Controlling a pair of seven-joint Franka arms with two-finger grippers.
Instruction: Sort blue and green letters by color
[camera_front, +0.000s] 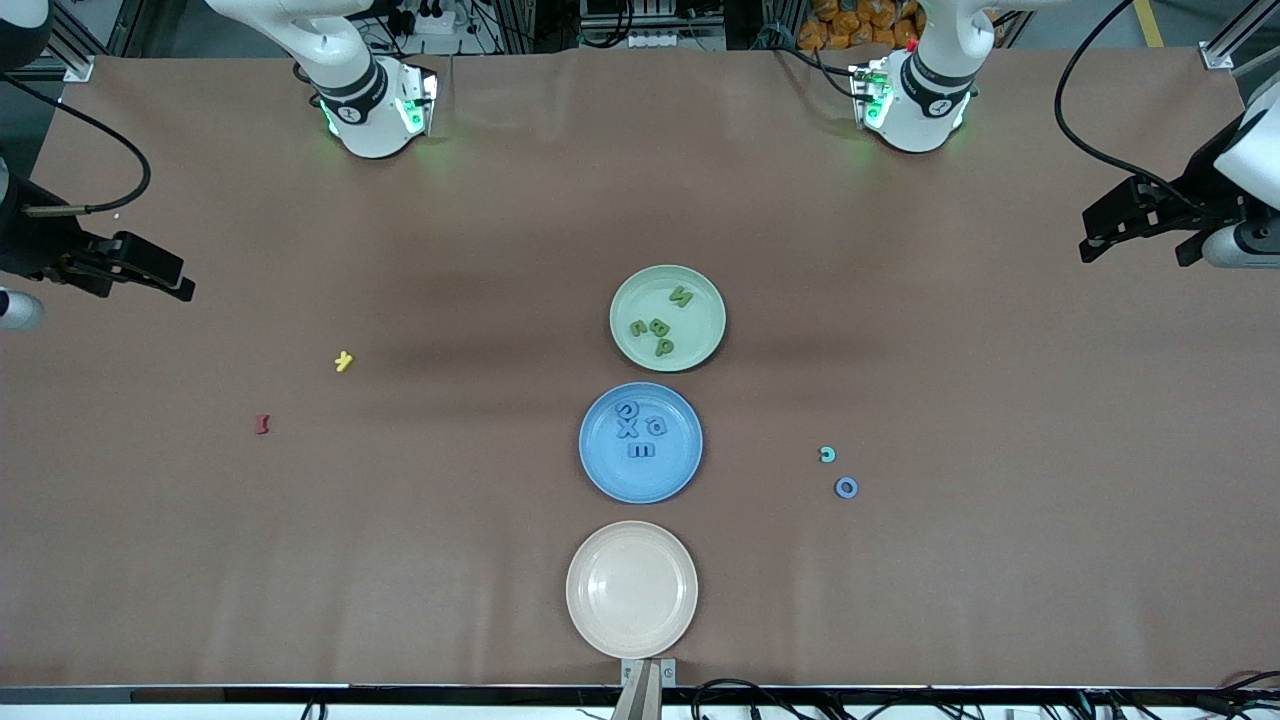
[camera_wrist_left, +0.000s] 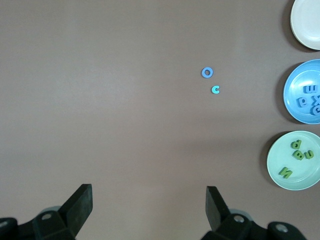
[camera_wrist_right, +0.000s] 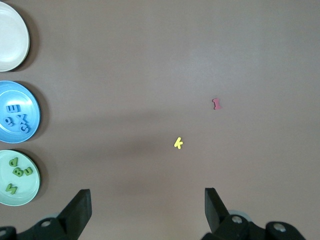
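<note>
Several olive green letters (camera_front: 659, 326) lie in the pale green plate (camera_front: 700, 300) at mid-table. Several medium blue letters (camera_front: 627, 429) lie in the blue plate (camera_front: 672, 470), which sits nearer the front camera. Both wrist views show the same: green letters (camera_wrist_left: 298, 155) (camera_wrist_right: 18, 172), blue letters (camera_wrist_left: 304, 101) (camera_wrist_right: 11, 109). My left gripper (camera_front: 1090, 235) (camera_wrist_left: 149, 200) hangs open and empty over bare table at the left arm's end. My right gripper (camera_front: 180, 278) (camera_wrist_right: 147, 202) hangs open and empty at the right arm's end.
An empty cream plate (camera_front: 632, 589) sits nearest the front camera. A teal C (camera_front: 827, 455) and a light blue O (camera_front: 846, 487) lie loose toward the left arm's end. A yellow letter (camera_front: 343, 361) and a dark red letter (camera_front: 263, 424) lie toward the right arm's end.
</note>
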